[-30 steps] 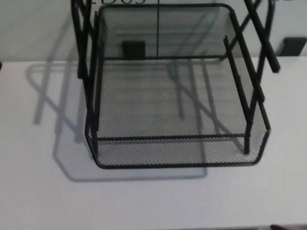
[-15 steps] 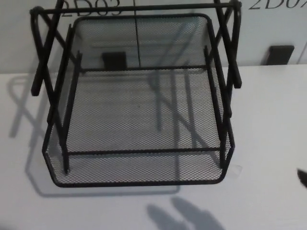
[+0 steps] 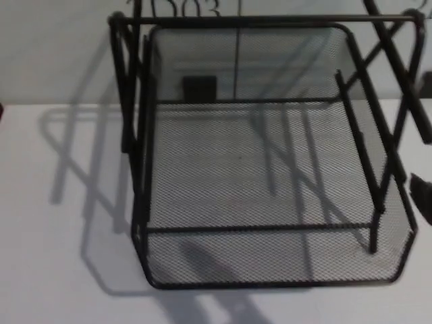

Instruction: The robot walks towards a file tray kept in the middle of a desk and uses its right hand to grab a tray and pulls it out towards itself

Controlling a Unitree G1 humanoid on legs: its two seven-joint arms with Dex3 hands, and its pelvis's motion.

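Observation:
A black wire-mesh file tray (image 3: 270, 283) sits on the white desk (image 3: 54, 270), filling the middle and right of the head view. It rests low in a black rack (image 3: 125, 88) with crossed side bars and a top rail. The tray looks empty. A small black sliver of my right hand (image 3: 422, 197) pokes in at the right edge, beside the tray's right front corner; I cannot tell whether it touches the tray. A soft shadow (image 3: 199, 263) falls across the tray's front mesh. My left hand does not show.
A pale wall with dark lettering rises right behind the desk. A black block (image 3: 200, 86) on it shows through the tray's back mesh. The rack's shadow (image 3: 74, 155) lies on the desk to the left.
The camera has shifted, so the tray now sits further right and looks larger. The black sliver at the right edge is higher, and the soft shadow now lies on the tray's front.

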